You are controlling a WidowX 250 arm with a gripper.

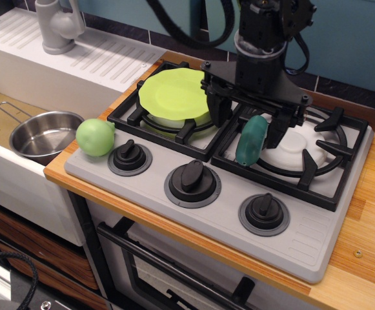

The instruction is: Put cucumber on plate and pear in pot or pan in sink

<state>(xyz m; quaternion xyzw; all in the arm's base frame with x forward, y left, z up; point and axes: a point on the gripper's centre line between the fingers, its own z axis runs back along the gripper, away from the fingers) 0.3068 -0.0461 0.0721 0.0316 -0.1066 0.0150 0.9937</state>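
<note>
Gripper [250, 121] low over the stove [193, 194], jaws spread wide, one finger either side of the cucumber [250, 140]; contact not discernible. Cucumber lying tilted on the left edge of the stove's right burner grate [303, 152]. Plate [174, 93] on the stove's left burner, just left of the gripper. Pear [95, 136] at the stove's front-left corner, beside the left knob [130, 155]. Pot [44, 134] in the sink [0, 110], left of the stove, empty, handle pointing away.
</note>
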